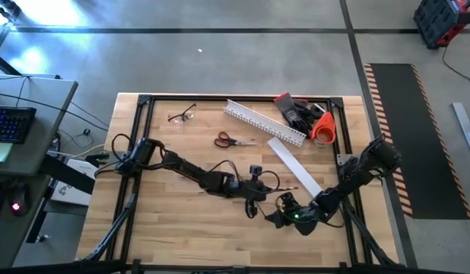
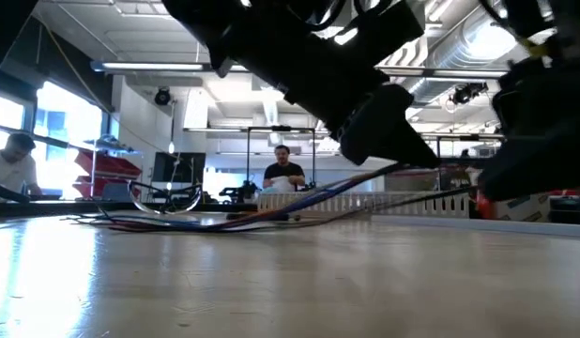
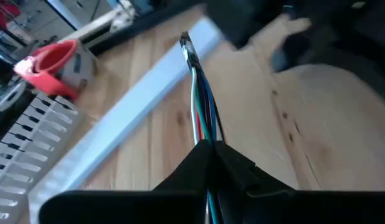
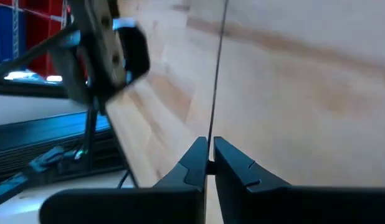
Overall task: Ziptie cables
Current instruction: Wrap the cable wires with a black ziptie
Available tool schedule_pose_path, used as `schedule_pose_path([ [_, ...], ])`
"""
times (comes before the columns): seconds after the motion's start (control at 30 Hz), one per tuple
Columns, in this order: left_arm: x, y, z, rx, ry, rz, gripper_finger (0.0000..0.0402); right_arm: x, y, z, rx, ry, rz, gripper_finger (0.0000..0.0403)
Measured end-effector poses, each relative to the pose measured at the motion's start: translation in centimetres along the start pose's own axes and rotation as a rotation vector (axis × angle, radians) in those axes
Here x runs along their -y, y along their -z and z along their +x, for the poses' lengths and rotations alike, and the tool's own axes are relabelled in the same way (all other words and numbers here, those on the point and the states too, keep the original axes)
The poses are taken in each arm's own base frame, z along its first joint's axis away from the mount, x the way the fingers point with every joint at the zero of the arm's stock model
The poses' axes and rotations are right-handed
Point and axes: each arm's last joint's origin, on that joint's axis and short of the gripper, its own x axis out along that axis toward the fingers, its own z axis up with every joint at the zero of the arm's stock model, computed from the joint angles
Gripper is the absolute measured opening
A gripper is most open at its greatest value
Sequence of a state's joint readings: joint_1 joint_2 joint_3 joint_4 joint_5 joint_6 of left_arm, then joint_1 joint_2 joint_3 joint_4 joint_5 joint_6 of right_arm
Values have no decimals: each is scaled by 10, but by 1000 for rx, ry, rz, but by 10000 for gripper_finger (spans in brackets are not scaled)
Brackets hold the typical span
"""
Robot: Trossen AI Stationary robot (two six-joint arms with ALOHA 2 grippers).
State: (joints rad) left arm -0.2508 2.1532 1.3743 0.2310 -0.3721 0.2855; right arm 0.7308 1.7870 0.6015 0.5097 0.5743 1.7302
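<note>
The cables (image 3: 199, 93) are a thin bundle of white, green, blue, red and black wires. In the low view the cables (image 2: 196, 222) lie on the table and rise toward my left gripper (image 3: 211, 144), which is shut on them near the table's middle (image 1: 252, 199). The ziptie (image 4: 216, 74) is a thin black strip. My right gripper (image 4: 210, 144) is shut on it, just right of the left one and nearer the front edge (image 1: 284, 207). My left gripper pinches the cable bundle (image 3: 207, 138) between its two fingers, some way back from the bundle's free end (image 3: 186, 41), which sticks out ahead of the fingertips. The fingers slant downward and lie along the wires. The rest trails down onto the table (image 2: 159, 223). My right gripper pinches the ziptie (image 4: 211, 140) between its fingertips. The strip runs straight out ahead of the fingers, in line with them, over the tabletop. The fingers slant downward.
The flat white cover strip (image 1: 294, 166) lies just beyond both grippers. Behind it are the white slotted duct (image 1: 264, 122), red-handled scissors (image 1: 233, 140), an orange tape roll (image 1: 322, 128), dark gloves (image 1: 296, 110) and glasses (image 1: 182, 115). People show beyond the table in the low view.
</note>
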Motion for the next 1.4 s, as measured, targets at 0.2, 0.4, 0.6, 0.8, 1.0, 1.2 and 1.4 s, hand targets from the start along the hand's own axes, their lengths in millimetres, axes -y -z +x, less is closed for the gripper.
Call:
schedule_pose_path([
  [0.2,5,-6,-4,28,14,-18,0,-1,-11,8,38,18,44,0],
  [0.4,7,-6,-4,47,49,-50,1,-2,-14,10,42,15,119,0],
  [0.6,0,2,3,42,166,-134,44,0,-13,10,11,32,212,0],
  [0.8,-4,-7,-9,26,95,-69,107,0,-12,10,-27,45,266,0],
  [1.0,6,-27,-38,-22,-112,29,116,-10,-8,14,-70,91,272,0],
  [1.2,33,-29,-59,-85,-145,16,101,-30,-2,18,-75,230,234,15],
  [1.4,68,-21,-82,-173,-185,18,85,-45,0,19,-101,161,205,92],
])
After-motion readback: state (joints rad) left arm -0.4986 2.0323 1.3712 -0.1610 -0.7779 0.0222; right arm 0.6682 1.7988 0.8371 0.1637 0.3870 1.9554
